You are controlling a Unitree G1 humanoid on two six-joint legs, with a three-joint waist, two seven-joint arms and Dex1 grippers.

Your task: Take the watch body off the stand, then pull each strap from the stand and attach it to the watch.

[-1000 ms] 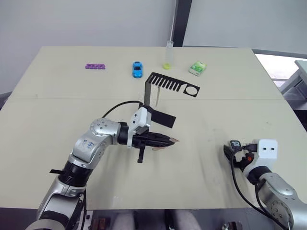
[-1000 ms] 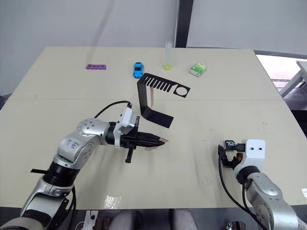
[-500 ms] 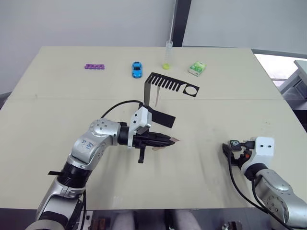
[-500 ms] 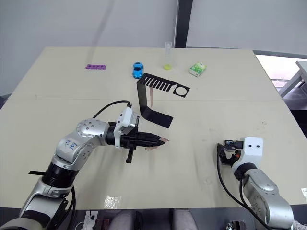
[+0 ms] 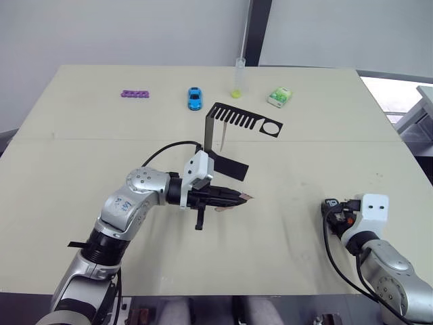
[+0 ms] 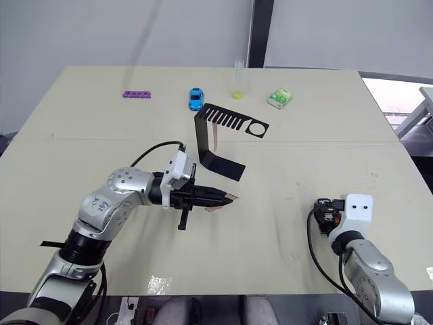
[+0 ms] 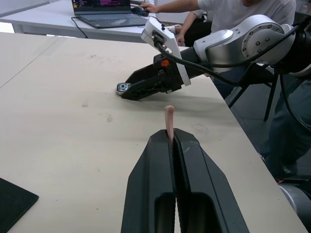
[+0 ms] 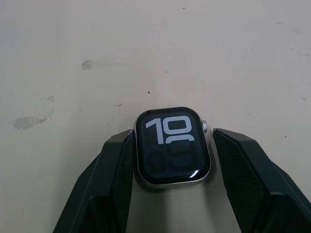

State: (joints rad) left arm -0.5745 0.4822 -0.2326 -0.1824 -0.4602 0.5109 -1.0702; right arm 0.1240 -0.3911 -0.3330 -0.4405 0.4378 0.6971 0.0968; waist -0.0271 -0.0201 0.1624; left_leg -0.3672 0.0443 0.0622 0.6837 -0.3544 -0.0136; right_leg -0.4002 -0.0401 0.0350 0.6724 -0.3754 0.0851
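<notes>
The left gripper hung low over the middle of the table, its jaws pressed together on one pinkish strap, whose tip poked out past the fingertips. Just behind it stood the black stand, with the other strap hanging from its slotted arm.

Well apart, near the table's right front edge, the right gripper sat around the watch body. The watch lay face up on the table. Both fingers pressed on its sides, so the jaws were about half open and clamped on it.

At the far edge lay a purple strip, a blue toy car, a tube and a green packet.
</notes>
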